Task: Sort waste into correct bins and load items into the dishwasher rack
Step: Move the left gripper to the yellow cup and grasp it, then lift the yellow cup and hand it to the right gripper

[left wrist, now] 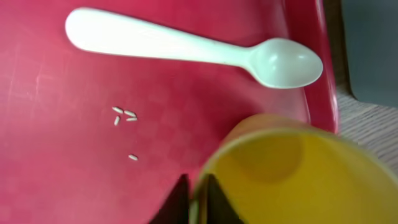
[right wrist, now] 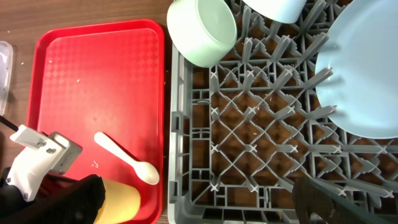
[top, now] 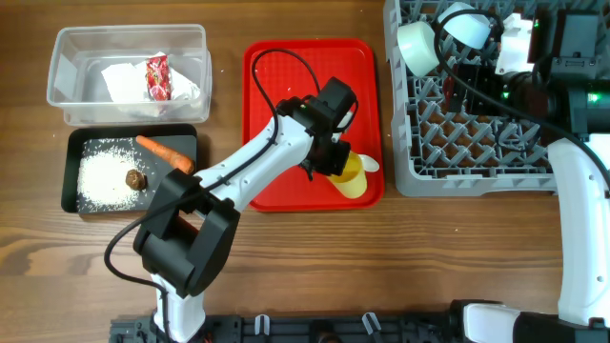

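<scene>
The yellow cup (top: 351, 179) stands at the front right of the red tray (top: 286, 86). My left gripper (left wrist: 198, 200) is shut on its rim (left wrist: 298, 174), one finger inside and one outside. Beside the cup lies a white spoon (left wrist: 186, 50), with a few rice grains (left wrist: 124, 115) on the tray nearby. The grey dishwasher rack (right wrist: 249, 143) holds a mint bowl (right wrist: 202, 31), a second bowl (right wrist: 273, 7) and a pale-blue plate (right wrist: 367, 74). My right gripper (right wrist: 208, 211) hangs open above the rack, holding nothing.
The clear tub (top: 67, 90) at the far left holds a napkin (top: 124, 81) and a red wrapper (top: 157, 76). The black tray (top: 71, 176) in front of it holds rice, a carrot (top: 164, 152) and a brown lump (top: 135, 178).
</scene>
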